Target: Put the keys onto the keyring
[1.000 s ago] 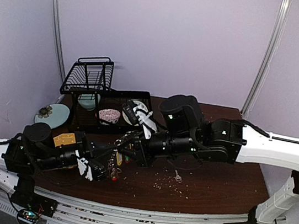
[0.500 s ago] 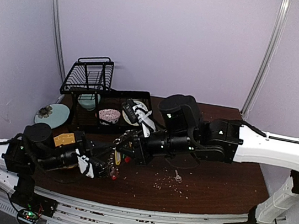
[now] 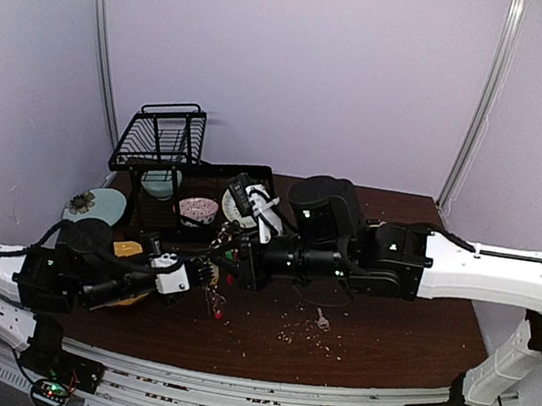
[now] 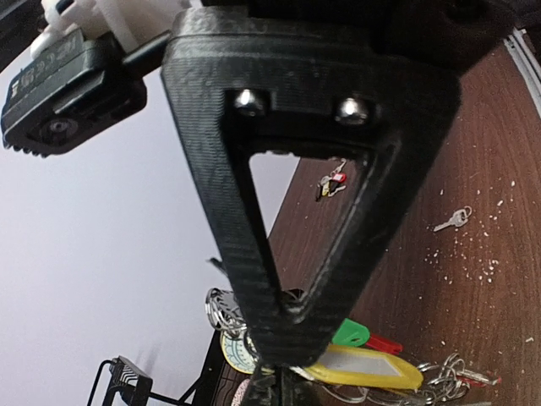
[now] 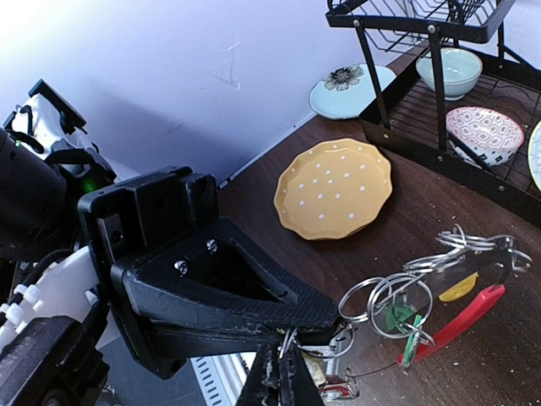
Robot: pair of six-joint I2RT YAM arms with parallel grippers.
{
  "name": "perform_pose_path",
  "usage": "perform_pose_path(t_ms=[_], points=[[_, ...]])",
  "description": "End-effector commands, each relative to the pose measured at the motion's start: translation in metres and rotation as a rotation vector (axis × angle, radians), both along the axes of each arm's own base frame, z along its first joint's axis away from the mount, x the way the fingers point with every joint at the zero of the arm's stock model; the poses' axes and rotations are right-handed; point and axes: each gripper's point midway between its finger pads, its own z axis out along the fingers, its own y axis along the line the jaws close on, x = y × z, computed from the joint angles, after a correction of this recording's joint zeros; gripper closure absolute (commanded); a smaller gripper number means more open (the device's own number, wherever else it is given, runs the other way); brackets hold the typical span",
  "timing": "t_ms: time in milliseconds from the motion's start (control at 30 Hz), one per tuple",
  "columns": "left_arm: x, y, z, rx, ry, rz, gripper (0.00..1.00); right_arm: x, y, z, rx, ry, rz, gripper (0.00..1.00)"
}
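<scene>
step in hand, as judged: threading a key onto the keyring (image 5: 423, 298), which hangs just above the desk (image 3: 401, 355) between both hands. left hand (image 3: 199, 272): fully closed, pinching the keyring from 9 o'clock. right hand (image 3: 231, 258): fully closed, tips at the rings; its grip cannot be told. next move calls for fine ring alignment. a loose key (image 3: 320, 319) lies at 3 o'clock, unfitted.
</scene>
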Motion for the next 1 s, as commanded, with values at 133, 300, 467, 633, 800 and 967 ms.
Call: perform_pose_path(t_ms=[133, 300, 467, 633, 800, 967], points=[[-0.003, -0.007, 0.065, -0.277, 0.068, -0.024, 1.00, -0.023, 0.015, 0.009, 0.057, -0.028, 0.058, 1.00], [-0.011, -0.011, 0.070, -0.350, 0.144, -0.076, 1.00, -0.022, 0.020, 0.011, 0.031, -0.074, 0.071, 1.00], [-0.011, -0.012, 0.064, -0.421, 0.205, -0.085, 1.00, -0.022, 0.016, 0.018, 0.019, -0.101, 0.079, 0.98], [-0.012, -0.009, 0.067, -0.458, 0.192, -0.091, 1.00, -0.028, 0.015, 0.019, 0.019, -0.096, 0.111, 0.87], [-0.014, -0.005, 0.066, -0.485, 0.169, -0.099, 1.00, -0.037, 0.015, 0.033, 0.064, -0.100, 0.158, 0.83], [-0.014, 0.000, 0.068, -0.549, 0.154, -0.101, 1.00, -0.044, 0.012, 0.038, 0.077, -0.104, 0.194, 0.77]])
